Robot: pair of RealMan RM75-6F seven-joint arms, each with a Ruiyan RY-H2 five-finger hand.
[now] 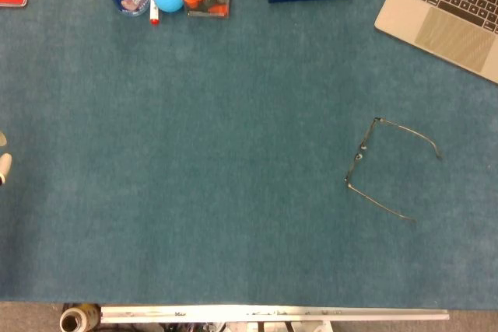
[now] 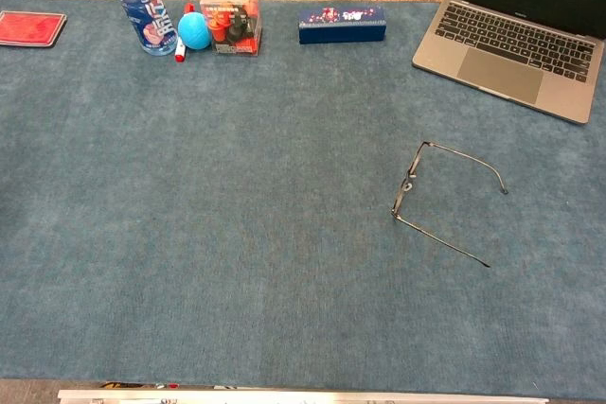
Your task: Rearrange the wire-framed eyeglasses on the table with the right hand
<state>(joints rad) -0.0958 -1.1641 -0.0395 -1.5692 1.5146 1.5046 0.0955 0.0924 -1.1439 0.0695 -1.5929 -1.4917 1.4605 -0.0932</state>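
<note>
The wire-framed eyeglasses (image 1: 359,155) lie on the blue table cloth, right of centre, with both thin arms unfolded and pointing right. The chest view shows the eyeglasses (image 2: 408,185) the same way, with their front edge facing left. Neither view shows my right hand. At the far left edge of the head view, two pale tips that may belong to my left hand (image 1: 4,167) poke in, far from the glasses. Too little of it shows to tell how its fingers lie.
An open laptop (image 2: 511,49) sits at the back right. Along the back edge stand a dark blue box (image 2: 342,24), a clear box of small items (image 2: 230,26), a blue ball (image 2: 194,29), a water bottle (image 2: 140,2) and a red case (image 2: 30,27).
</note>
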